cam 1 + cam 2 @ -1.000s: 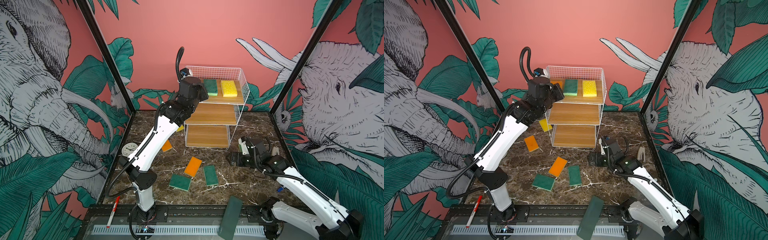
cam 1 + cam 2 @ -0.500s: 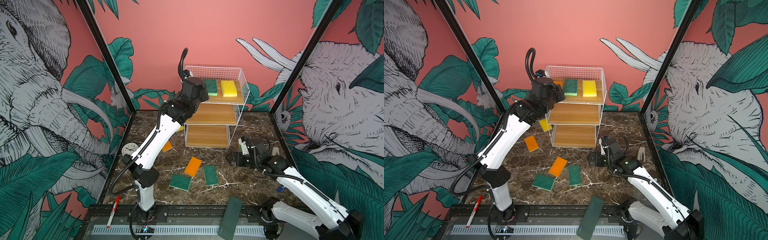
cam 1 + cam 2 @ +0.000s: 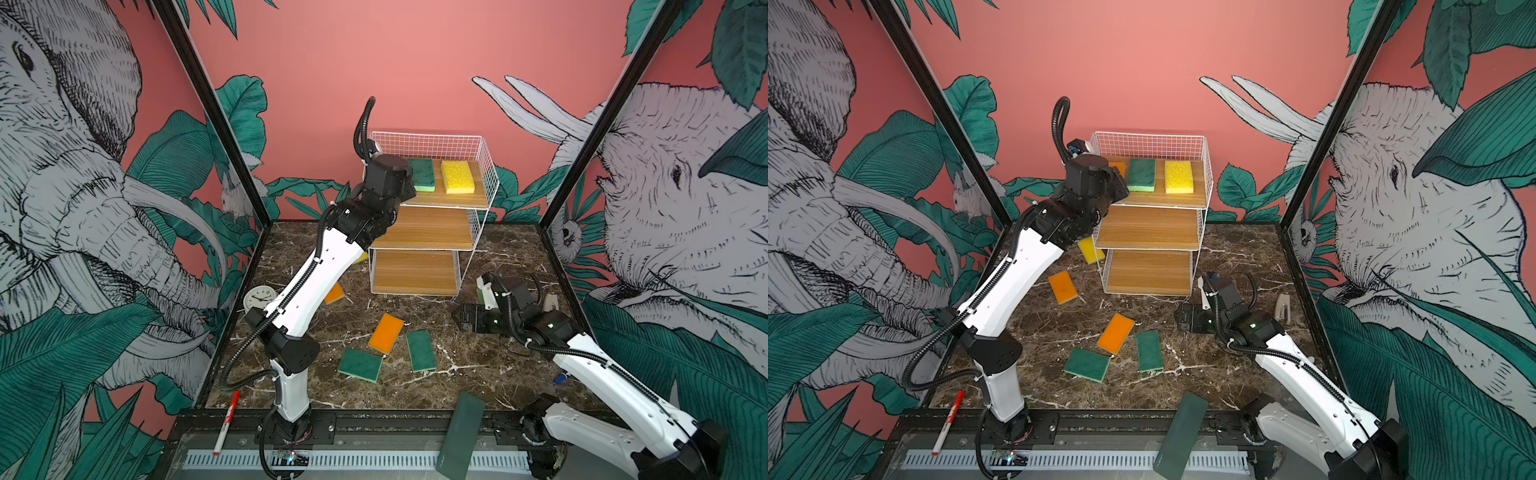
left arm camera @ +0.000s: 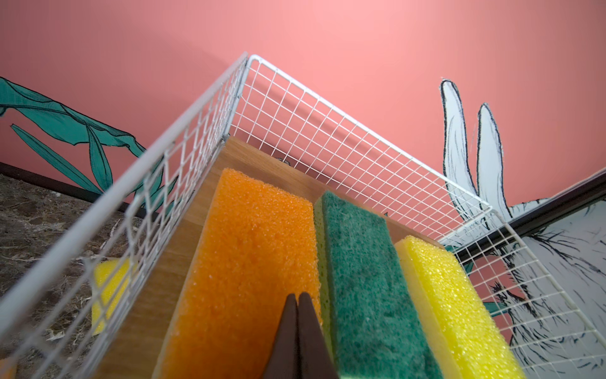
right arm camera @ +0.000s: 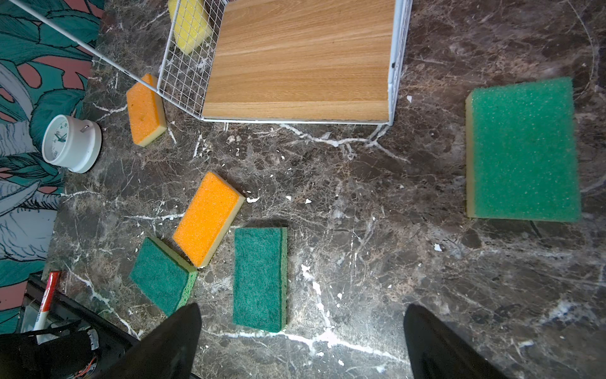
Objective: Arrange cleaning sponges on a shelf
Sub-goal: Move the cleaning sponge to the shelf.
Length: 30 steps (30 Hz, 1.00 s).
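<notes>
Orange sponge [image 4: 249,262], green sponge [image 4: 360,279], yellow sponge [image 4: 452,305] on shelf [image 3: 424,228] top tier, 6 to go; L gripper [image 4: 297,297] closed, R gripper [image 5: 301,306] spread wide, both empty

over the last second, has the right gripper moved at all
No. The right gripper hangs open at the same spot, off the front right corner of the shelf's lowest board.

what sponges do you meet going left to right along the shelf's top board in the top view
orange sponge → green sponge → yellow sponge
</notes>
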Motion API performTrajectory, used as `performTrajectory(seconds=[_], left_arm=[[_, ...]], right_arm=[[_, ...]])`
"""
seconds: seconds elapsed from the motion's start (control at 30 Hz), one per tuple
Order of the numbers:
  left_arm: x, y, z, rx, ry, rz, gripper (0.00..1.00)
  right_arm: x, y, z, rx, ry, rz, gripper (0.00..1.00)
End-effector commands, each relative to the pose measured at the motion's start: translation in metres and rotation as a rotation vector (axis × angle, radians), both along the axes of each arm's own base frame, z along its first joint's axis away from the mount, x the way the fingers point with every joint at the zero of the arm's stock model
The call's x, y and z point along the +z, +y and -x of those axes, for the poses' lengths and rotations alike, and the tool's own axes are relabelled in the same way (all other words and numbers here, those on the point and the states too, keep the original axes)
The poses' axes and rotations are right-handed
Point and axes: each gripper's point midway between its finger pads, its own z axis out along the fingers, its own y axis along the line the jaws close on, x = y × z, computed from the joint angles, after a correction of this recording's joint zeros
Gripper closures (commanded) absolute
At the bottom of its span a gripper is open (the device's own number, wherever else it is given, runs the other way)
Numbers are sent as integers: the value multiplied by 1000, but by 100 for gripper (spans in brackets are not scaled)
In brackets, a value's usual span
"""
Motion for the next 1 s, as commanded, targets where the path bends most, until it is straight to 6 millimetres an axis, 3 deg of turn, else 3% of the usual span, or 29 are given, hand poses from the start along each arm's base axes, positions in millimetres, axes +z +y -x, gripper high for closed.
performTrajectory(seconds=[0.0, 0.63, 0.83, 0.97], left_arm=[[-8, 3, -8, 38, 9, 6, 100], [-7, 4, -17, 78, -16, 14, 100], [9, -5, -7, -13, -38, 39, 100], [27, 0, 7, -51, -67, 42, 100]], right_arm=[[4, 0, -3, -1, -13, 1, 1], [4, 1, -4, 6, -13, 3, 1], [7, 0, -4, 6, -18, 8, 1], [11, -1, -4, 2, -28, 4, 1]])
